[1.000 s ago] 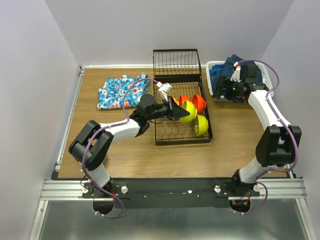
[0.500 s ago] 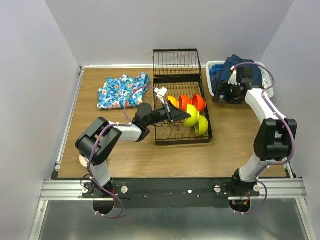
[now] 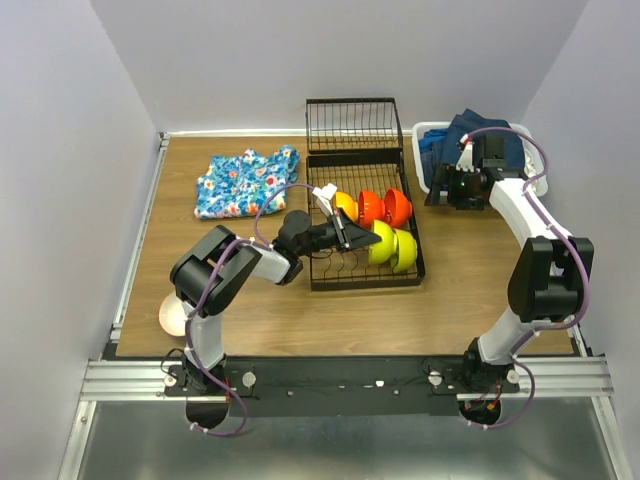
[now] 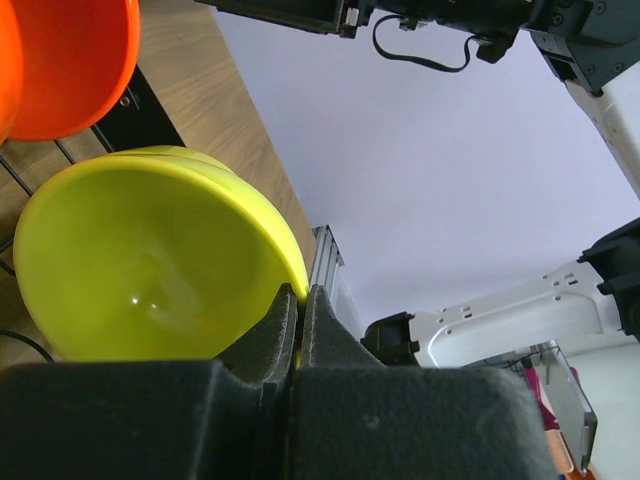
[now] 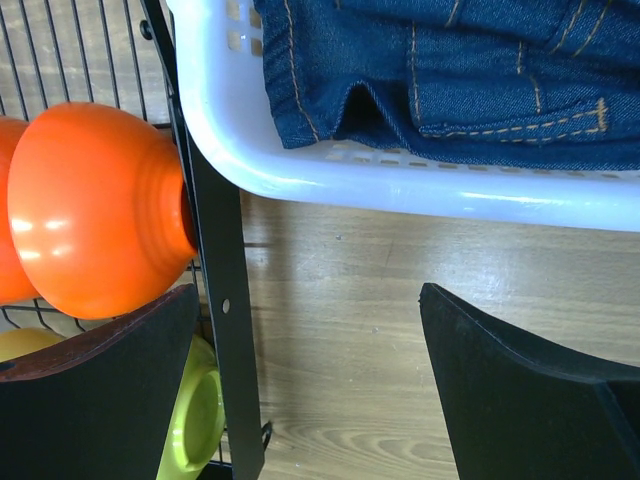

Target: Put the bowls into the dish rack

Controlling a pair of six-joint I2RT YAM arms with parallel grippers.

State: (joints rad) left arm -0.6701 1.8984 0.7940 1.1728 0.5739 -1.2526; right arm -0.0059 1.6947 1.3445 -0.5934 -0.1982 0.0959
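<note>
Overhead, the left gripper (image 3: 352, 235) is seen reaching into the dish rack (image 3: 340, 272), closed on the rim of a lime-green bowl (image 3: 381, 243). That bowl stands on edge just beside a second lime-green bowl (image 3: 405, 250), three orange-toned bowls (image 3: 371, 207) are lined up in the row behind, and one pale bowl (image 3: 172, 316) lies on the table (image 3: 270, 320) near the left arm's base. For a clean placement, the held bowl should be seated between the wire dividers before release, and the gripper drawn straight back so that the neighbours are not nudged. From the left wrist, the fingers (image 4: 262, 345) are shown pinched on the glossy, smooth rim, a thin hold that could slip. From the right wrist, the right gripper (image 5: 310, 400) is spread wide and empty, between the rack's frame and the white basket (image 5: 300, 180) of denim.
</note>
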